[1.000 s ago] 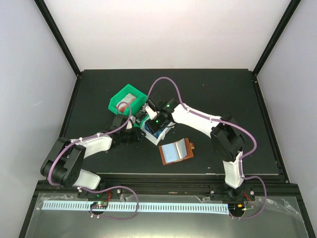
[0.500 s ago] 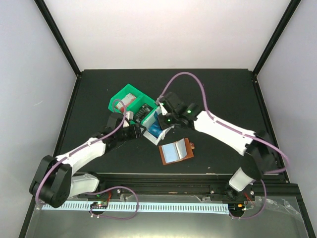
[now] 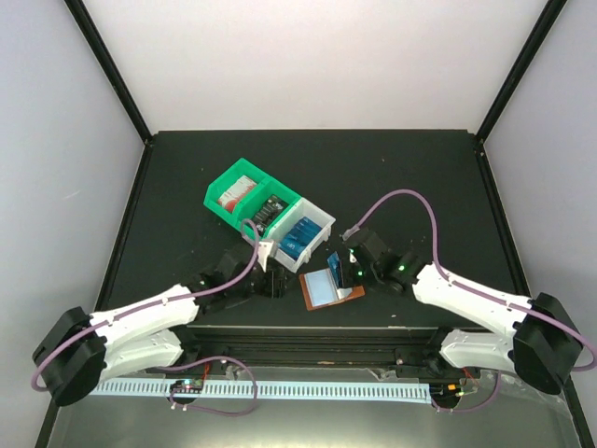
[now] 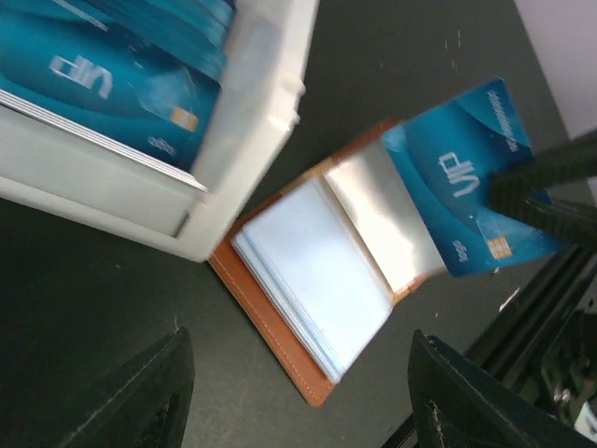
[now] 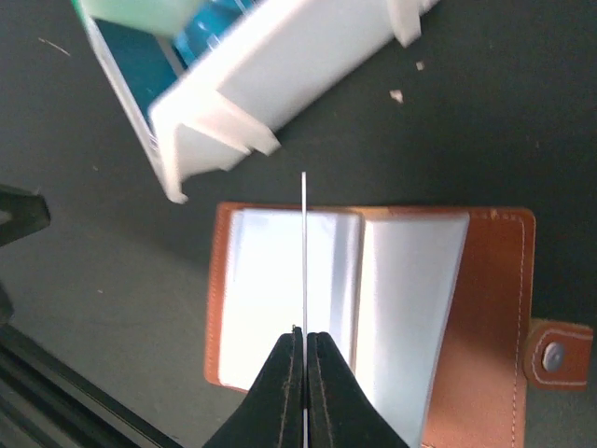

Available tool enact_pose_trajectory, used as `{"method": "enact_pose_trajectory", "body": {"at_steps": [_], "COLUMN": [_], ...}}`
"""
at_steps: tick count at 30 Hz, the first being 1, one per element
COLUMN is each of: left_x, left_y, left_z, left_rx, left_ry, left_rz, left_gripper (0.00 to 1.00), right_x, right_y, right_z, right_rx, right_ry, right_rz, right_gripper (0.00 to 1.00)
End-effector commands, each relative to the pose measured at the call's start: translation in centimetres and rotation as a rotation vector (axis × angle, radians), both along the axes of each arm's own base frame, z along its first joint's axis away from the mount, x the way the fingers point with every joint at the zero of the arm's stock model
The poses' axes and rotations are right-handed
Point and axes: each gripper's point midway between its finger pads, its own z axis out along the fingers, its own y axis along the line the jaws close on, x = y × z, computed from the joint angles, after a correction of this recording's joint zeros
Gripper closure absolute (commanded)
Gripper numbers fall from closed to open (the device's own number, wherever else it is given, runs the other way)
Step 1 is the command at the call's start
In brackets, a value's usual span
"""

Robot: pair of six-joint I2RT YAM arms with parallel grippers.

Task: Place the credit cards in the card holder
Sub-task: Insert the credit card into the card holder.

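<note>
Right gripper (image 5: 303, 336) is clenched on a blue card (image 4: 466, 177), which stands on edge over the open card holder (image 3: 322, 287).
You've got the card holder lying flat on the table (image 3: 420, 177), spread open, clear sleeves facing up and snap tab out to one side. The blue card is edge-on to the right wrist camera, above the holder's sleeves. Can't tell whether its lower edge touches them. Left gripper (image 3: 272, 283) sits low, just left of the card holder, jaws spread wide with nothing between them. The white bin (image 3: 315, 217) sits just behind the card holder, toward the left, with more blue cards (image 3: 297, 238) stacked in it. The green bin (image 3: 225, 178) is further back-left of the holder and butts against the white bin.
</note>
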Motion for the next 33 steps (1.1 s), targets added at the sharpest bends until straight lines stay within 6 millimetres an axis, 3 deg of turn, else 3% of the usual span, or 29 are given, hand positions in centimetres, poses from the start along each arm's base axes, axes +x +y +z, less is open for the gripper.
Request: {"method": "enact_pose_trajectory", "body": {"at_steps": [1, 11, 24, 33], "left_x": [-0.4, -2.1, -1.8, -0.5], "left_y": [-2.0, -4.2, -5.6, -6.7], "left_z": [-0.1, -2.9, -5.6, -5.9], "left_rx": [0.045, 0.169, 0.307, 0.344], "left_ry": [-0.073, -0.072, -0.085, -0.054], "left_rz": [-0.047, -0.099, -0.055, -0.016], "left_gripper": [0.35, 0.36, 0.50, 0.57], "right_x": [0.7, 0.3, -0.8, -1.1], "right_y": [1.0, 0.6, -3.3, -3.6], "right_z": [0.0, -3.3, -7.1, -6.3], "right_rx": [0.098, 0.089, 0.077, 0.159], "right_ry": [0.002, 0.076, 0.089, 0.054], "right_rz": [-0.045, -0.001, -0.109, -0.139], "right_gripper": [0.96, 0.96, 0.96, 0.96]}}
